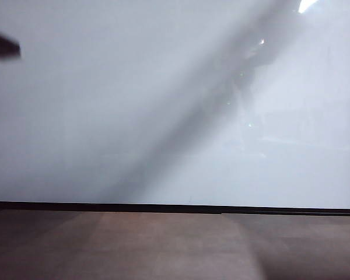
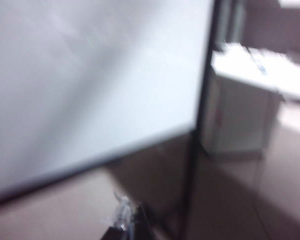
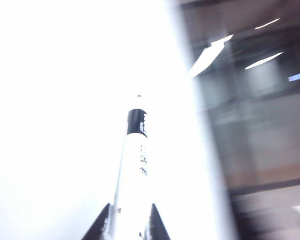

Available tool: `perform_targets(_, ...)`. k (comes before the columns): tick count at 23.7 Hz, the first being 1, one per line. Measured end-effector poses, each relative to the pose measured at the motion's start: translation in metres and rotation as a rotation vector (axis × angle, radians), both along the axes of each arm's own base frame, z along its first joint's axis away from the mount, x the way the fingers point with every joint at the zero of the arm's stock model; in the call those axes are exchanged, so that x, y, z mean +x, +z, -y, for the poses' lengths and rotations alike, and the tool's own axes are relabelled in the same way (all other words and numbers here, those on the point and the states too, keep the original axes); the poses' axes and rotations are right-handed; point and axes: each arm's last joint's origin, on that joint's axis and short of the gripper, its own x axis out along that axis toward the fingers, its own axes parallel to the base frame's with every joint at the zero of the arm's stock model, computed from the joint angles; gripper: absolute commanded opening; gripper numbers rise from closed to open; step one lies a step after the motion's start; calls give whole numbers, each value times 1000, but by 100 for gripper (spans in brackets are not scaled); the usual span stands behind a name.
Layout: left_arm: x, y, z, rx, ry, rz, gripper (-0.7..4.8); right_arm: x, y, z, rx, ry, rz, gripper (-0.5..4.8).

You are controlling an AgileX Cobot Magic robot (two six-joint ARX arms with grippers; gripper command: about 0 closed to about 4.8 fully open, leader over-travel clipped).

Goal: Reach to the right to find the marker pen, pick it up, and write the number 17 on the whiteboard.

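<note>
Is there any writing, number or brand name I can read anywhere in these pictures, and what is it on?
None can be read.
Marker pen, held in the right gripper: dark print along its white barrel, too blurred to read.
Whiteboard: blank, only reflections, no number on it.
White cabinet in the left wrist view: a small reddish mark, too blurred to read.
Left gripper: no label seen.

My right gripper [image 3: 125, 227] clamps the white, black-banded marker pen [image 3: 132, 170], pointing away; the glossy, black-framed whiteboard [image 1: 105, 116] stands unmarked.

Right gripper [image 3: 126, 227] fingers [image 3: 97, 230] clamped, left gripper [image 2: 127, 231] barely visible, blurred
</note>
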Motion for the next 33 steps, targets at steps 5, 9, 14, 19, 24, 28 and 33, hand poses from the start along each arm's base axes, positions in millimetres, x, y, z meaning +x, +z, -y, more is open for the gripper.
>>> perform_targets(5,-10,72,-17,-20,158,5,-5,4,-11,-93,-5,188,-74,-3)
perform_targets(9,3,124,-14,-17,358,-14,-5,36,-6,-128,-33,240,-136,-4)
perform_targets(14,19,161,-5,-54,535,-5,-5,58,7,-141,-39,260,-140,-4)
perform_targets(19,32,176,8,-112,542,28,-5,79,10,-155,-56,292,-158,-4)
perform_targets(24,34,177,10,-119,534,33,-5,82,10,-159,-56,320,-153,-4)
perform_targets(28,34,179,10,-138,521,46,-5,84,10,-160,-50,319,-136,-4)
perform_targets(33,32,183,15,-155,347,86,-5,87,10,-161,-50,319,-134,-4)
